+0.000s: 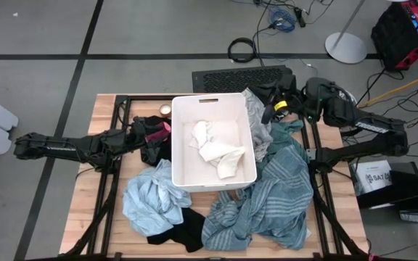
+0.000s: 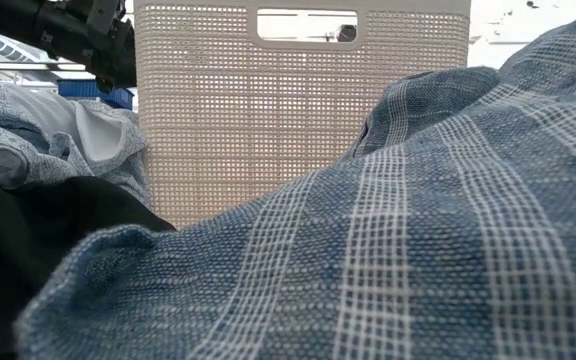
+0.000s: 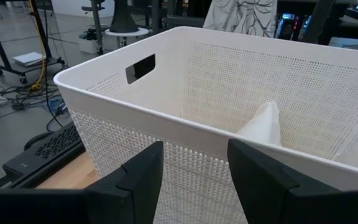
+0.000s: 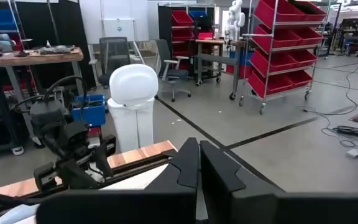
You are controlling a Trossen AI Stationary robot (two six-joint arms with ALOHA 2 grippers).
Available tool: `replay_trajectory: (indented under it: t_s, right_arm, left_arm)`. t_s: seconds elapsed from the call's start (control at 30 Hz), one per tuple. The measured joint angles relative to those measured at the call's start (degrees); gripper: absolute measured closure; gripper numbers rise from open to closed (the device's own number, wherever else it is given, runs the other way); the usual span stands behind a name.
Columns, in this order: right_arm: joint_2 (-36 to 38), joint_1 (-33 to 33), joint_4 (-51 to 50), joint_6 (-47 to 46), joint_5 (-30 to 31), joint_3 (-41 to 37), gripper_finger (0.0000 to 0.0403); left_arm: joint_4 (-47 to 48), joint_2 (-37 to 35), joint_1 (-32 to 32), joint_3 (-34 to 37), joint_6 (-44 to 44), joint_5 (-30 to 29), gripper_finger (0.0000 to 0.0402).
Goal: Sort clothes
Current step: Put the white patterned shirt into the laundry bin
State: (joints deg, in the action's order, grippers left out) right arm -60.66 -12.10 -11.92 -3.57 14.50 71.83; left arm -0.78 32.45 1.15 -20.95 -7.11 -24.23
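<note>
A white patterned garment [image 1: 215, 148] lies crumpled inside the white bin [image 1: 181, 174] at the middle of my counter [image 1: 85, 210]. Around the bin lie the teal-grey striped cloth [image 1: 271, 199] on its right, the light blue one [image 1: 151, 197] and the black one [image 1: 176, 233] at the front-left. My left pincer [image 3: 194, 168] hangs released just beside the bin's left wall, empty. My right pincer [image 4: 197, 163] is clenched on a grey cloth, raised at the counter's far right.

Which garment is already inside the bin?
The white patterned garment, crumpled inside the white rectangular plastic bin; every other garment lies outside on the wooden table or drapes against its walls.
</note>
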Motion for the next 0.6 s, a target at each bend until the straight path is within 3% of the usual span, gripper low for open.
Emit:
replay_trajectory:
  t_s: [0.3,0.6]
  right_arm:
    - [-0.45,0.00,4.05,0.46,-1.43,-0.02,0.0403]
    - [-1.54,-0.02,29.42,5.32,-14.26,-0.02,0.0403]
  left_arm:
    - [-0.20,0.00,0.01,0.00,-0.04,0.00,0.0214]
    - [-0.24,0.00,0.00,0.00,-0.07,0.00,0.0214]
